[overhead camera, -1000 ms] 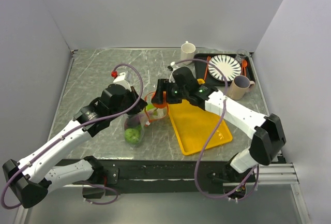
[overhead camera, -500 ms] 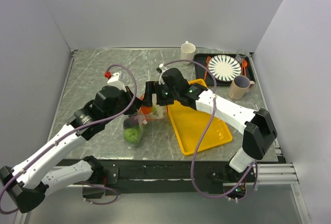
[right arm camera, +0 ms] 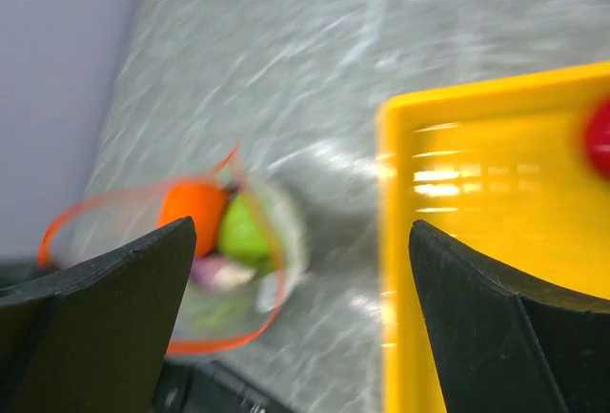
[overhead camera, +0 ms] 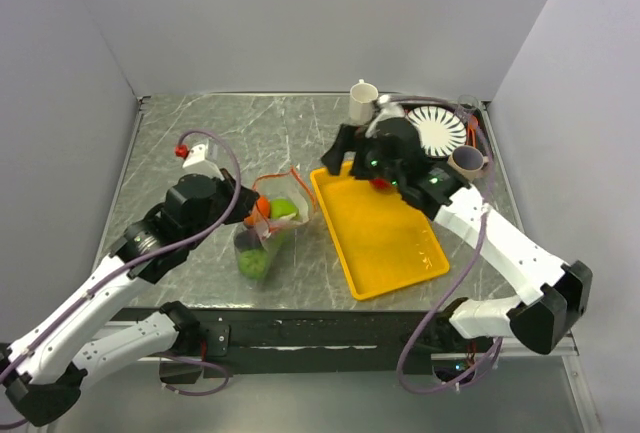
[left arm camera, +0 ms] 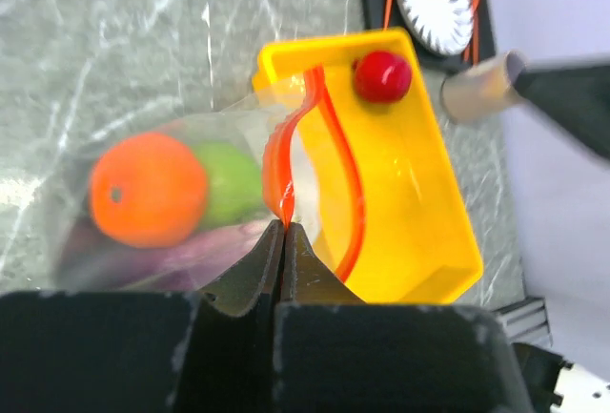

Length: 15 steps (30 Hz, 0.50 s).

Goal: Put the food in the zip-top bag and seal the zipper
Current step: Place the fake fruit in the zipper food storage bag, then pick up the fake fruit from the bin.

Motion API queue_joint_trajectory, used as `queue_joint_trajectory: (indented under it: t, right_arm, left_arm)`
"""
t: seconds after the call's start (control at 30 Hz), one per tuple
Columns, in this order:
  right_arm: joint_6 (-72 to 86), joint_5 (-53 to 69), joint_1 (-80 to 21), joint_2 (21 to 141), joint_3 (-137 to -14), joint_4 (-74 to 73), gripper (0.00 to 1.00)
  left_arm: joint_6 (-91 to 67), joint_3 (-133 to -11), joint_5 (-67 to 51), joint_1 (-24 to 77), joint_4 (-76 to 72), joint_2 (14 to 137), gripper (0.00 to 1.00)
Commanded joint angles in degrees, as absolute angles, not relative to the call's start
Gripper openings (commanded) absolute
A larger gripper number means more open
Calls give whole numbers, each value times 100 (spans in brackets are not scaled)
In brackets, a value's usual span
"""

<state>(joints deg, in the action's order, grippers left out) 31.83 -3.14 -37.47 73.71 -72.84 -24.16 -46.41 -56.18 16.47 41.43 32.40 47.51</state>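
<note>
The zip-top bag [overhead camera: 262, 243], holding an orange fruit [left arm camera: 150, 188] and a green fruit [left arm camera: 232, 184], lies just left of the yellow tray [overhead camera: 390, 248]. The left hand [left arm camera: 283, 241] is clamped on its zipper [left arm camera: 286, 160]. The right hand [right arm camera: 305, 279] hangs with its fingers wide apart over the tray's far end, near the red fruit [left arm camera: 382, 76].

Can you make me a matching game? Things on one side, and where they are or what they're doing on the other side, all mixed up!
Things
1. orange fruit
2. red fruit
3. left gripper
4. right gripper

Matches
A. open, holding nothing
B. on the tray
C. inside the bag
D. shut on the zipper

Pairs: 1-C, 2-B, 3-D, 4-A
</note>
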Motion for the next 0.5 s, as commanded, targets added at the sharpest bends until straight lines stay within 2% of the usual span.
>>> queue_joint_trajectory:
  t: [0.0, 0.23, 0.47]
  right_arm:
    - [2963, -1098, -3060, 7969, -7320, -3128, 100]
    - [2637, -1248, -2427, 9183, -7628, -2997, 100]
    - [2602, -1362, -2303, 9834, -8068, -3164, 100]
  left_arm:
    - [-4632, -5590, 1117, 4122, 2805, 5184, 1]
    - [-4500, -5687, 984, 4122, 2786, 5511, 1]
    - [-4544, -5484, 1072, 4122, 2751, 5396, 1]
